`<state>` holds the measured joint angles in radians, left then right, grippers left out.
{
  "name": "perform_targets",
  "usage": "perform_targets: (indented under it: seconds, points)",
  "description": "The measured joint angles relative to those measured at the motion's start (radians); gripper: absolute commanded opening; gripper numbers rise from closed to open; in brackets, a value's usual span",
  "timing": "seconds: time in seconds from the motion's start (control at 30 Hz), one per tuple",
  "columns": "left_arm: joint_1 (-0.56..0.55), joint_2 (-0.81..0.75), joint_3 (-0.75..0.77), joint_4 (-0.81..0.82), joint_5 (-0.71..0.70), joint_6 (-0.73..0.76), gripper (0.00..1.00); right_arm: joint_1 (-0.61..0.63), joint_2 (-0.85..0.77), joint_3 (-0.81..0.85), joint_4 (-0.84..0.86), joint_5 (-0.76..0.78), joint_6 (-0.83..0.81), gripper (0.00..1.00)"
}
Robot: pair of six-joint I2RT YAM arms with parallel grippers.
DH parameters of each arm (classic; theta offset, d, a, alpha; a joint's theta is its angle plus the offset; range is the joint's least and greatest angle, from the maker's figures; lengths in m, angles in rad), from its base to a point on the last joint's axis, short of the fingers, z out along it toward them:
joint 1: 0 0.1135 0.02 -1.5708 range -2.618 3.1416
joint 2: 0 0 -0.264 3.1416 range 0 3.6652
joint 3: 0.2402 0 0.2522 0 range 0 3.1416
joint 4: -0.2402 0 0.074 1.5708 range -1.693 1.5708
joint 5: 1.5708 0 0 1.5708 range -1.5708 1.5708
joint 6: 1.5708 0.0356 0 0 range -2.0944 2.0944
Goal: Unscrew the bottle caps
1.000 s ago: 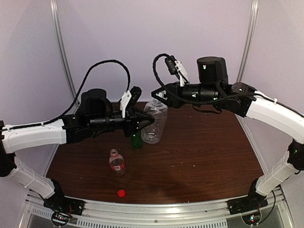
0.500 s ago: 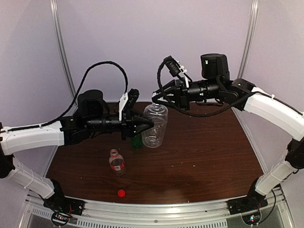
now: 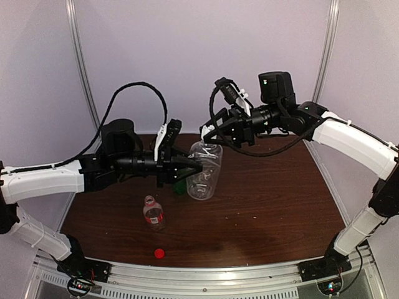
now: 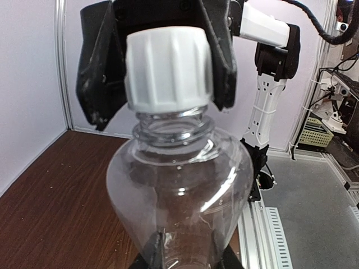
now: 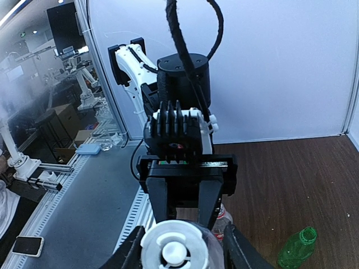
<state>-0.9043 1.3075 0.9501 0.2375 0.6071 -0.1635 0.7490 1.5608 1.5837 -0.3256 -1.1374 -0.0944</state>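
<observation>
Though the red plastic cap (image 3: pixel 159 253) is off, the ribbed white cap (image 4: pixel 168 67) isn't.
Left gripper (image 3: pixel 194 167) clamps the clear bottle (image 3: pixel 209 180); right gripper (image 3: pixel 209 132) flanks the cap, hold unclear.

White ribbed cap (image 4: pixel 168 67); clear bottle (image 4: pixel 179 190); red cap (image 3: pixel 159 253); green bottle (image 5: pixel 297 246).

From my station the large bottle (image 4: pixel 179 185) reads as clear, glossy, smooth plastic catching highlights. Its cap (image 4: pixel 168 70) is white matt plastic with moulded ridges. The right gripper's fingers (image 4: pixel 98 73) look like matt black, scuffed plastic. The table (image 3: pixel 274 199) shows dark wood grain with a soft sheen, and the left arm (image 3: pixel 43 180) has a smooth white shell.
</observation>
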Motion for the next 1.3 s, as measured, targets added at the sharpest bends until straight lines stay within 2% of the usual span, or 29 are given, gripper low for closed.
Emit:
perform_targets:
  seconds: [0.3,0.57,0.87,1.07,1.17,1.3]
  points:
    - [0.0,0.0,0.0,0.003,-0.031,-0.001,0.04,0.0,-0.04,-0.04,0.012,0.113,0.086,0.7]
    - [0.001,0.012,0.016,-0.017,-0.133,-0.001,0.03,0.015,-0.111,-0.052,0.028,0.285,0.209,0.8]
    - [0.002,0.036,0.043,-0.055,-0.242,-0.001,0.04,0.129,-0.102,0.017,-0.025,0.719,0.346,0.81]
    - [0.002,0.039,0.048,-0.076,-0.288,-0.001,0.03,0.171,-0.068,0.023,-0.051,0.867,0.378,0.75]
    - [0.002,0.039,0.048,-0.082,-0.299,-0.001,0.03,0.176,-0.048,0.023,-0.064,0.905,0.388,0.65]
    - [0.002,0.039,0.053,-0.082,-0.309,-0.001,0.03,0.177,-0.037,0.023,-0.073,0.922,0.393,0.46]
